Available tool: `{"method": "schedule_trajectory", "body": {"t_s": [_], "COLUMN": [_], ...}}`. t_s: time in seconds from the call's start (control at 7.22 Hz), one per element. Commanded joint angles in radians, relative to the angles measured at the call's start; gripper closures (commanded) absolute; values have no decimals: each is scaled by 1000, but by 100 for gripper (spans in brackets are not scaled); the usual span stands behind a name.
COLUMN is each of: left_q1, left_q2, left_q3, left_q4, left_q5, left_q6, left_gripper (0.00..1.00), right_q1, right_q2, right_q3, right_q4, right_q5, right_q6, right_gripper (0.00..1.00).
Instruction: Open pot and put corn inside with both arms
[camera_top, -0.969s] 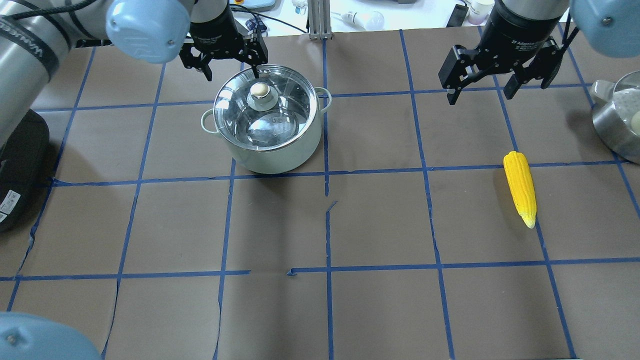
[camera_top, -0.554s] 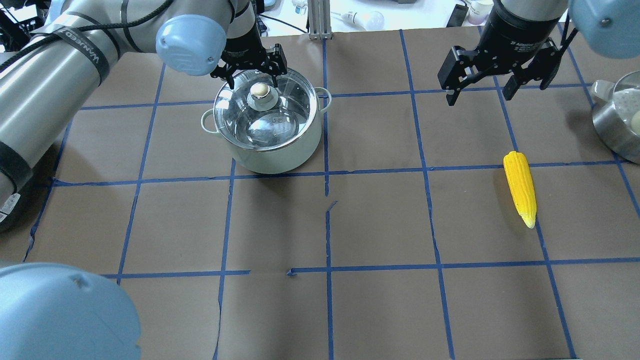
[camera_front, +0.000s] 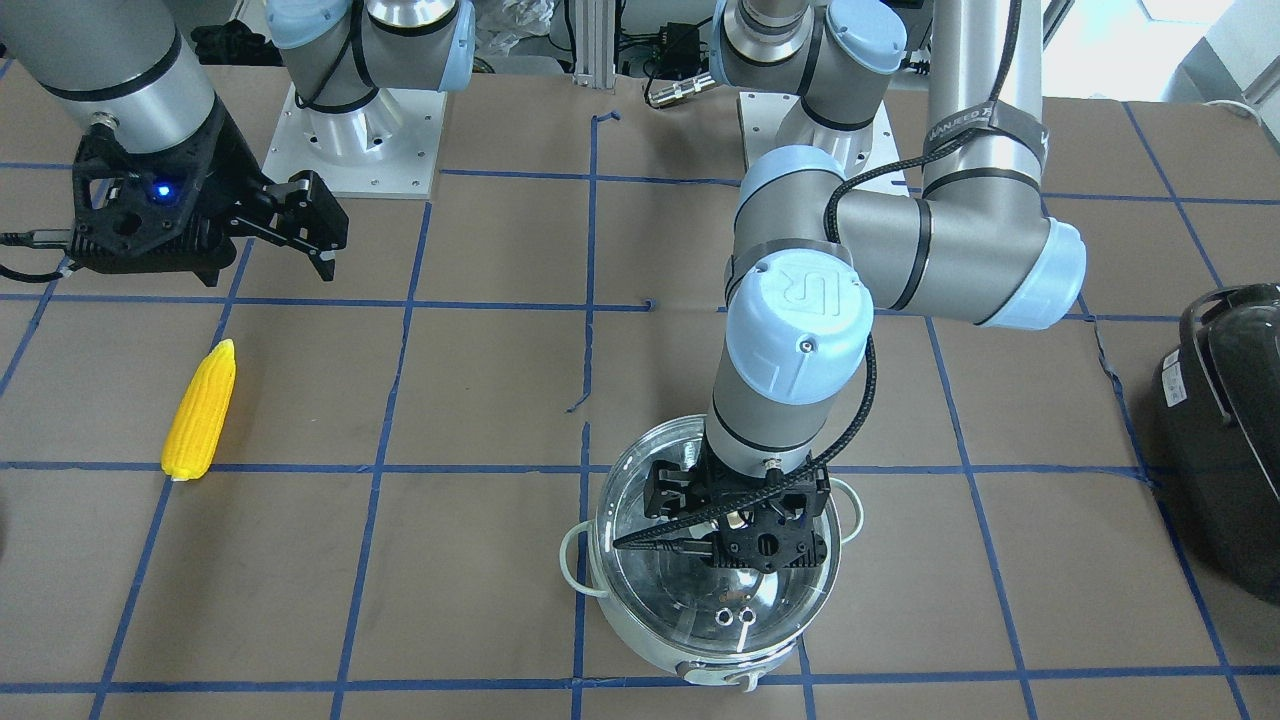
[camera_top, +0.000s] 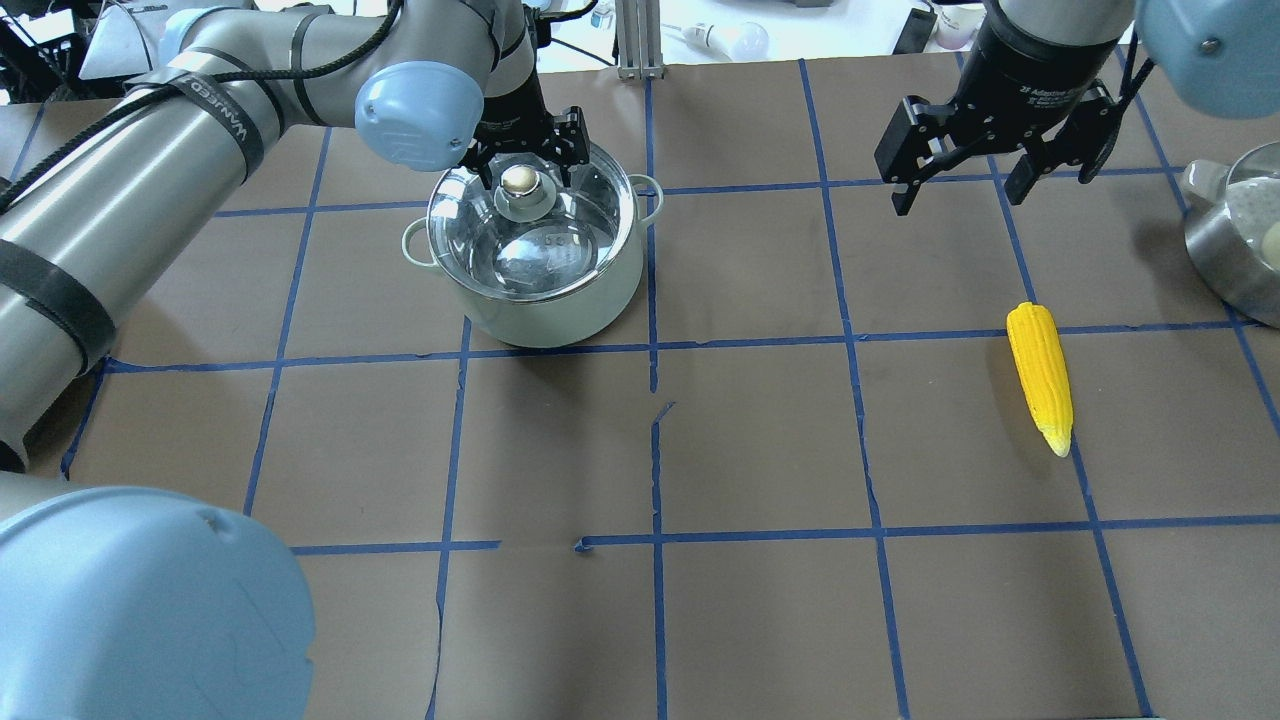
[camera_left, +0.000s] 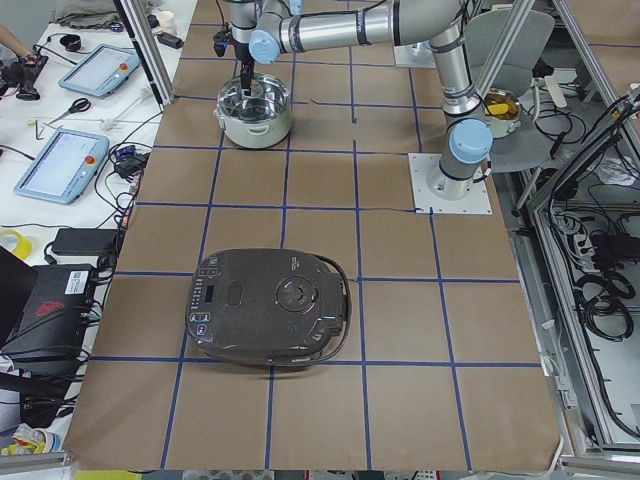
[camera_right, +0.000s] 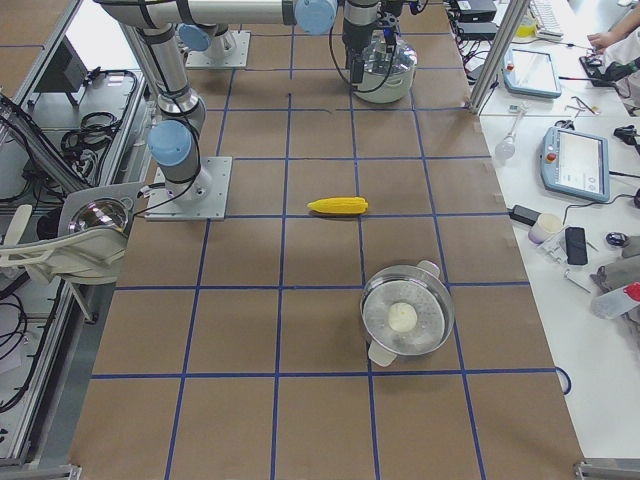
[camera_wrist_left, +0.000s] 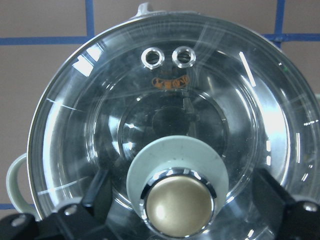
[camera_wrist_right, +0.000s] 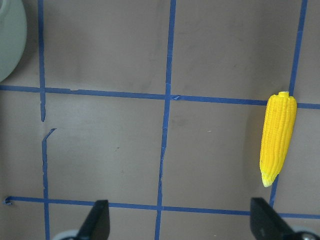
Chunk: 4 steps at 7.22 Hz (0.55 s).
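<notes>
left fingers (camera_wrist_left: 272, 195) now astride gold knob (camera_wrist_left: 176, 206)

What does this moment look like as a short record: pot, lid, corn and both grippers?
pot: upright on the table, lid on
left gripper: open, low over the lid
knob: between the left gripper's fingers, not gripped
right gripper: open, empty, above the table
corn: lying on the table, apart from both grippers
stage: lid not yet lifted
</notes>
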Motion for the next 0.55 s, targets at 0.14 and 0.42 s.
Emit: {"method": "schedule_trajectory", "body": {"t_s": [0.14,0.42], "left_q1": [-3,-1], "left_q2": [32,43], "left_q3": [-13,-7], "left_q4": [-7,-11], "left_q5": [0,3], "left_q6": [7,7], "left_gripper": [100,100], "right_q1": [-1,-3], "right_q2": [-2,0], "right_q3": [4,4], "right_q4": [6,-7], "right_q5": [-6,-5], "right_q6": [0,0], "right_gripper": [0,0]}}
